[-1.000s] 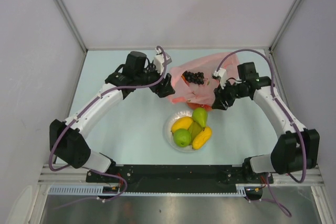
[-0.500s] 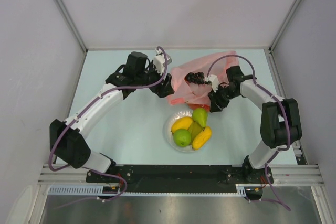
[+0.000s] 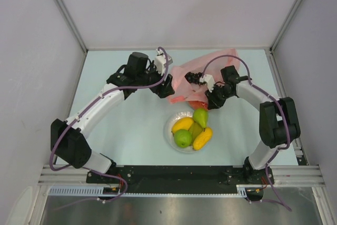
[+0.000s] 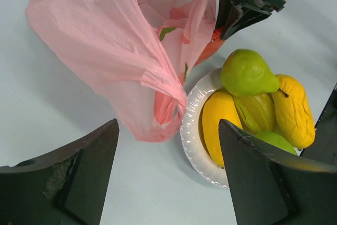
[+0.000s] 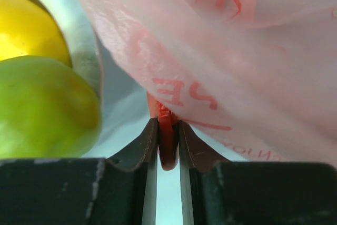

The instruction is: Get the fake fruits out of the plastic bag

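The pink plastic bag point(image 3: 208, 69) lies behind the white plate point(image 3: 169, 130). A dark grape bunch point(image 3: 194, 77) lies in the bag. My right gripper point(image 3: 211, 100) is shut on a thin red fruit piece point(image 5: 166, 122) at the bag's near edge point(image 5: 237, 61); the piece also shows in the left wrist view point(image 4: 210, 50). My left gripper point(image 3: 167, 89) is open and empty beside the bag's left corner point(image 4: 105, 46), not touching it. On the plate lie a green pear point(image 3: 200, 116), a yellow lemon point(image 3: 182, 125), a green apple point(image 3: 182, 138) and an orange-yellow oblong fruit point(image 3: 203, 138).
The plate's rim point(image 4: 192, 135) sits just in front of the bag's near left corner. White walls stand at the left, the right and the back of the table. The arm bases and a metal rail point(image 3: 179, 175) run along the near edge.
My right arm has swung left and folded in, bringing its gripper to the bag's near edge above the plate. The left arm has not moved.
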### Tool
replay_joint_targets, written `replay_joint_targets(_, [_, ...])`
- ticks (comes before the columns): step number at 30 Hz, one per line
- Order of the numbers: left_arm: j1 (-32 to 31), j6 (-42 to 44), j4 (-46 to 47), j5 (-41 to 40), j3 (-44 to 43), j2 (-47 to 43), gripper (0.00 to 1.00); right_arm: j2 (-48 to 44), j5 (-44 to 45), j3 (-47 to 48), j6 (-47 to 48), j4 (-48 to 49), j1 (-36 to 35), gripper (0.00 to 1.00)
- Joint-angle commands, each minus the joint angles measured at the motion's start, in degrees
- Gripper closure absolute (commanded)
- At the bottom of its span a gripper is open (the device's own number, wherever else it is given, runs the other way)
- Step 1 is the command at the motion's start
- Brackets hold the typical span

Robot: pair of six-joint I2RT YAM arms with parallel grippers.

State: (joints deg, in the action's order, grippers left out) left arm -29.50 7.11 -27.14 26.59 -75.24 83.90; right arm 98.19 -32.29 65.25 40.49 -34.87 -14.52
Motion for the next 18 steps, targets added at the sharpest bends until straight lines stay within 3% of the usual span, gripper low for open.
replay_joint_targets(1, [-0.1, 0.8, 1.7, -0.3, -1.7, 0.0, 0.19, -7.0, -1.4, 0.7, 3.5, -1.8, -1.4, 0.87])
replay_joint_targets(8, [-0.1, -0.1, 2.7, 0.3, -1.5, 0.6, 0.18, -8.6, -1.3, 0.7, 9.9, -4.0, -6.7, 0.87])
replay_joint_targets(18, [-0.1, 0.6, 2.7, -0.9, -0.4, -0.6, 0.18, -8.5, -0.4, 0.7, 24.4, 2.4, -10.8, 0.87])
